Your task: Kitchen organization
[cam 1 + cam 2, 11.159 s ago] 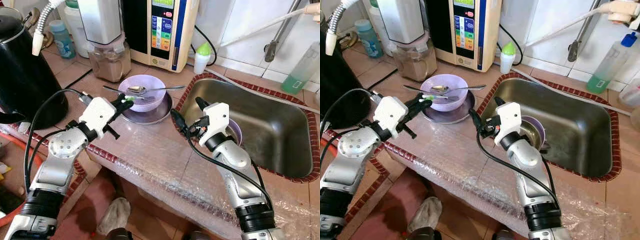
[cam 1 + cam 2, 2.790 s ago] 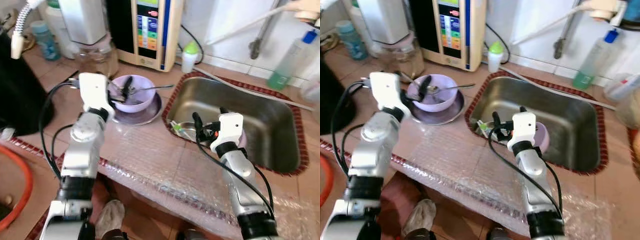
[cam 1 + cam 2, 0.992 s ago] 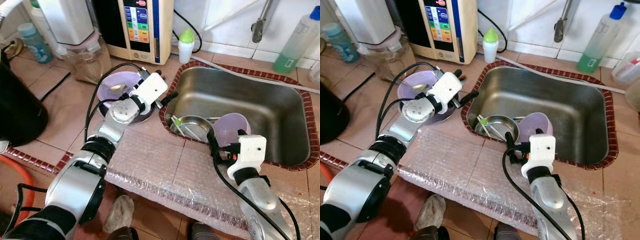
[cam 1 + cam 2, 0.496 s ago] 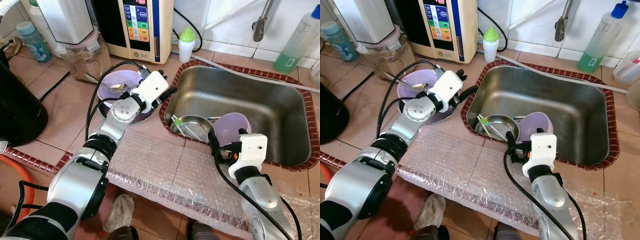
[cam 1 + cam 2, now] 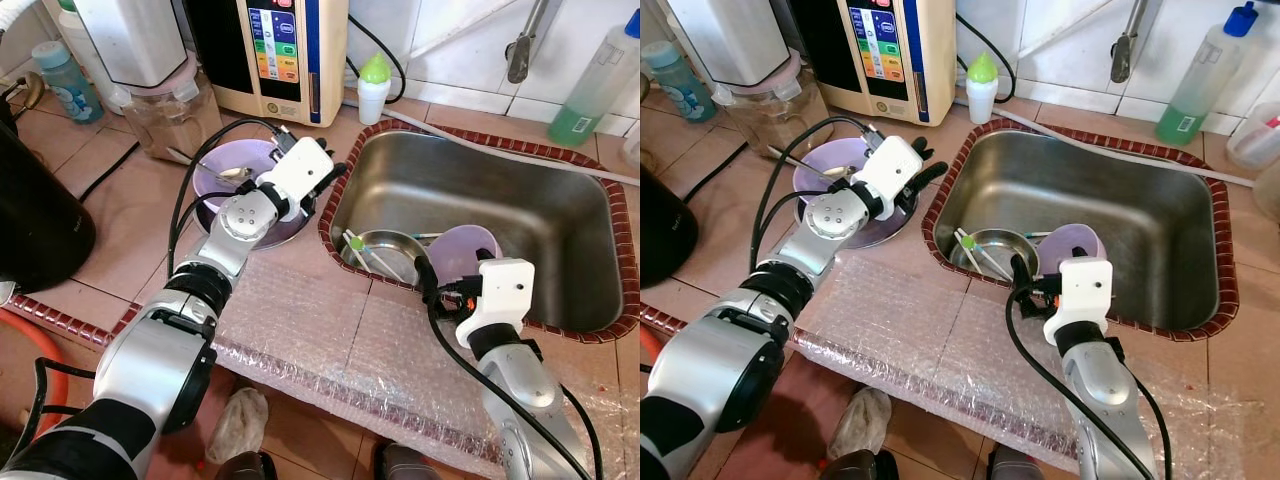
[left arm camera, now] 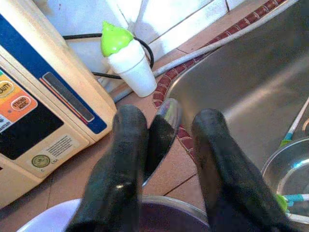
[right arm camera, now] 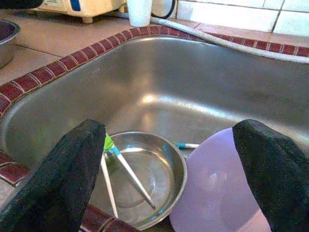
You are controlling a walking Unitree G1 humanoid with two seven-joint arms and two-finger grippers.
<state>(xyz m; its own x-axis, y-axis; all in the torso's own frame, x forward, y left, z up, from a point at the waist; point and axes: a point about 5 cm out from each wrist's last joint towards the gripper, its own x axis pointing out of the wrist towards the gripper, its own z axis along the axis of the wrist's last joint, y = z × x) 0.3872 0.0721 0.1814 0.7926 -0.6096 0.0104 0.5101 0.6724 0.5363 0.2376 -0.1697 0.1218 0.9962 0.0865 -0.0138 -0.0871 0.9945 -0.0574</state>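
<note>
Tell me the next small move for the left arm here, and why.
Probably carry the left gripper over the sink rim and lower it toward the metal dish. A spoon shows at that gripper in the left wrist view, though how firmly it is gripped is unclear. The gripper sits by the sink's left edge, and the dish already holds utensils.

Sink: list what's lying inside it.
In the sink: a steel dish holding chopsticks with green and teal ends, and a purple bowl beside it. The sink floor beneath them is hidden.
</note>
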